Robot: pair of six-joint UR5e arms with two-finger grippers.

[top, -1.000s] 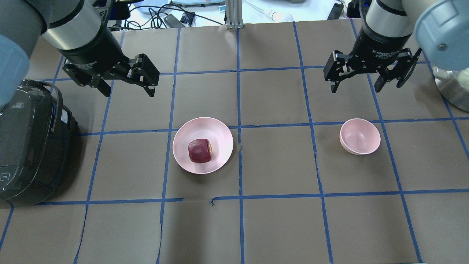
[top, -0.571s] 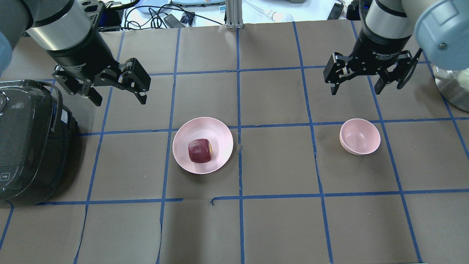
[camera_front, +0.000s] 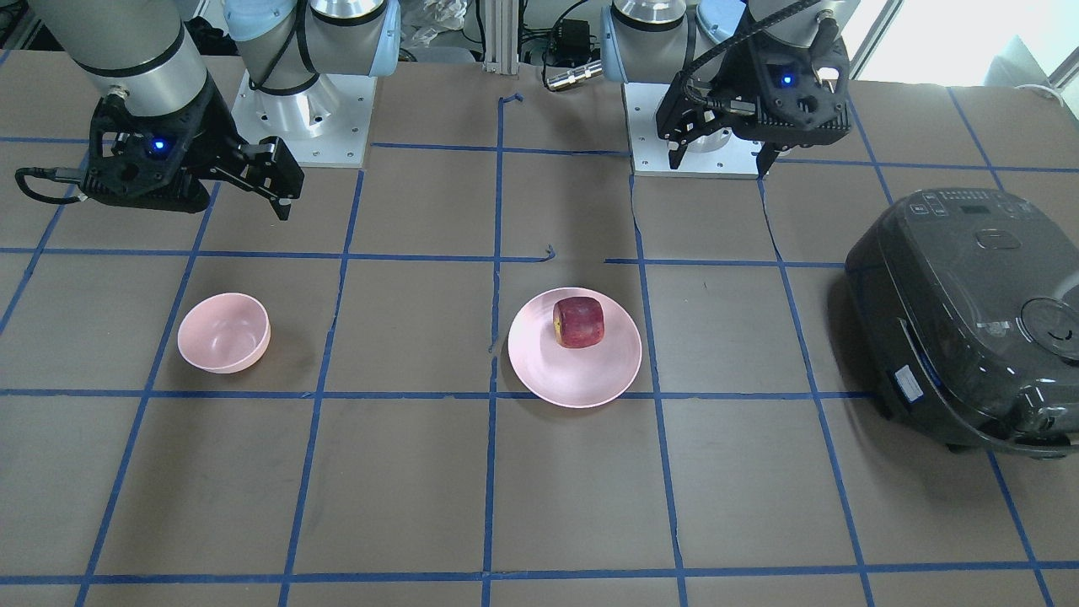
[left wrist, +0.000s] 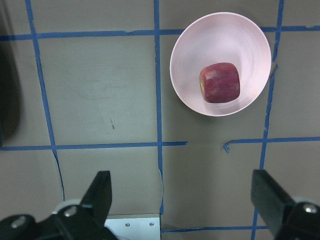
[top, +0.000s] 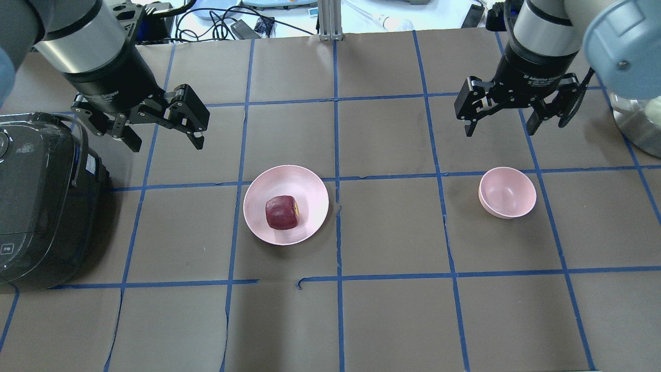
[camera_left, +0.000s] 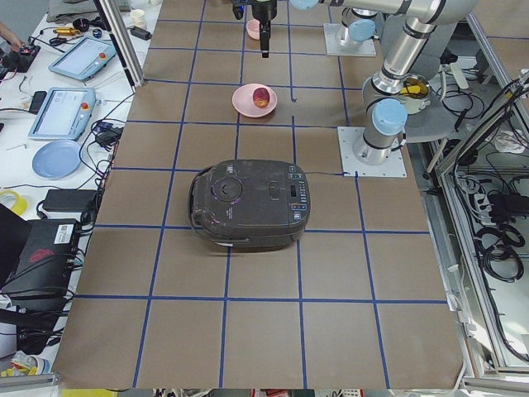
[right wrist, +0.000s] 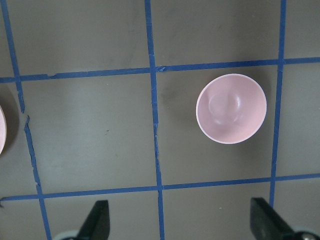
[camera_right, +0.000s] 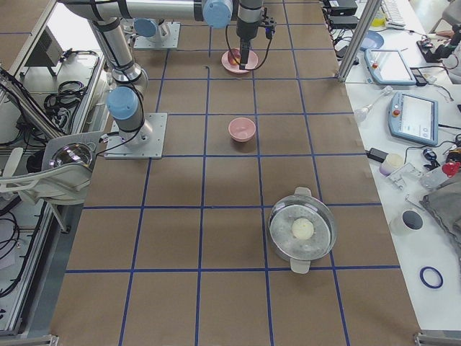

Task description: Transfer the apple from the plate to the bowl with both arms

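The dark red apple (top: 282, 212) lies on the wide pink plate (top: 308, 185) left of the table's middle; both show in the front view too, apple (camera_front: 579, 322) and plate (camera_front: 573, 379). The small pink bowl (top: 507, 192) stands empty to the right. My left gripper (top: 165, 137) hangs open and empty above the table, behind and to the left of the plate; its wrist view shows the apple (left wrist: 219, 82) ahead. My right gripper (top: 500, 127) hangs open and empty behind the bowl, with the bowl (right wrist: 231, 108) in its wrist view.
A black rice cooker (top: 36, 201) stands at the table's left edge, close to my left gripper. A metal pot (top: 638, 126) with a pale ball inside stands at the right edge. Blue tape lines grid the brown table cover.
My left gripper has moved to the left and a little back, away from the plate, still open. The right gripper, apple, plate and bowl have barely moved.
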